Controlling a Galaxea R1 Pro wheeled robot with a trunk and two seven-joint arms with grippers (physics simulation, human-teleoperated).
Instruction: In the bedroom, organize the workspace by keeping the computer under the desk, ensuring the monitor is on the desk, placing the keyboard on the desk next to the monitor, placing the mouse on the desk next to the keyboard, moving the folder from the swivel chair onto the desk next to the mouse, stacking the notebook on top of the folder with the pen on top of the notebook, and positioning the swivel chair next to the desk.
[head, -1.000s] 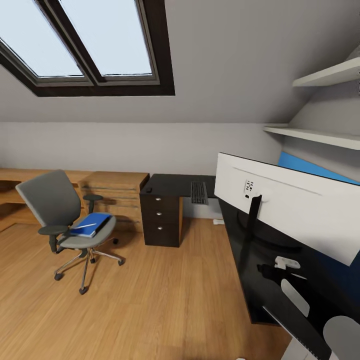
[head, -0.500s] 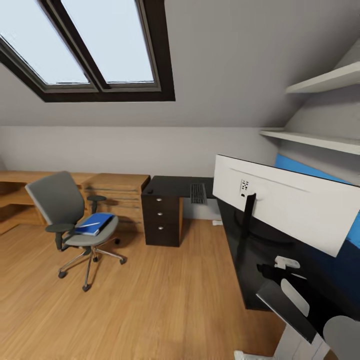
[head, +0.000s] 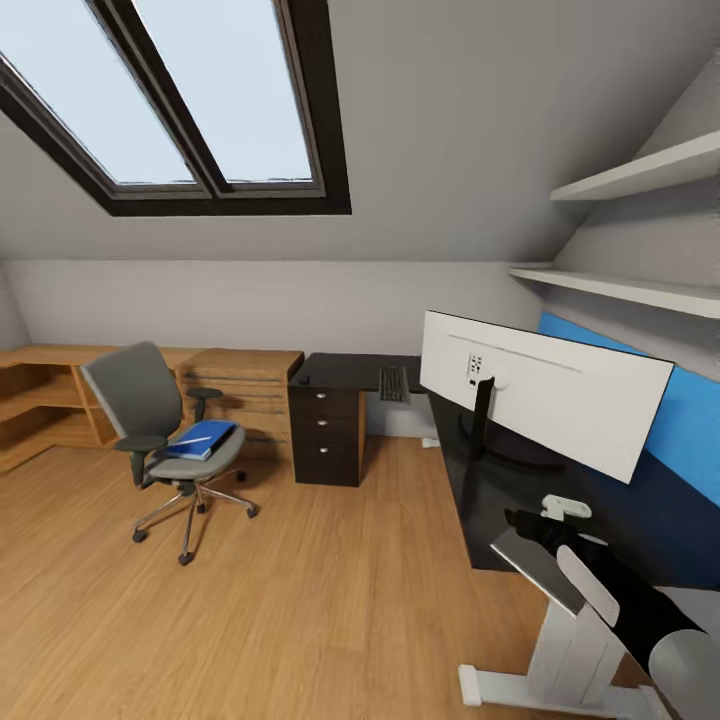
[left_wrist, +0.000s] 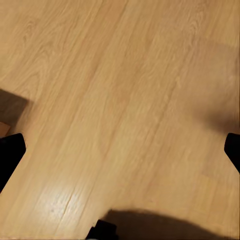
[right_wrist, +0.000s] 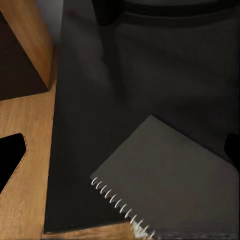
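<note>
on the desk (head: 350, 371) sat monitor (head: 545, 400) and keyboard (head: 393, 383) — folder (head: 203, 439) still on chair (head: 165, 425); both grippers' finger spread — cannot tell.

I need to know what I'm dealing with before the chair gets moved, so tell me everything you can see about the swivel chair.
The swivel chair has grey upholstery on its tall back and seat, black armrests and a chrome star base on casters. It stands upright on the wooden floor, apart from the desk, in front of the low light-wood cabinet. On its seat lies the blue folder with a slim white pen on top.
</note>
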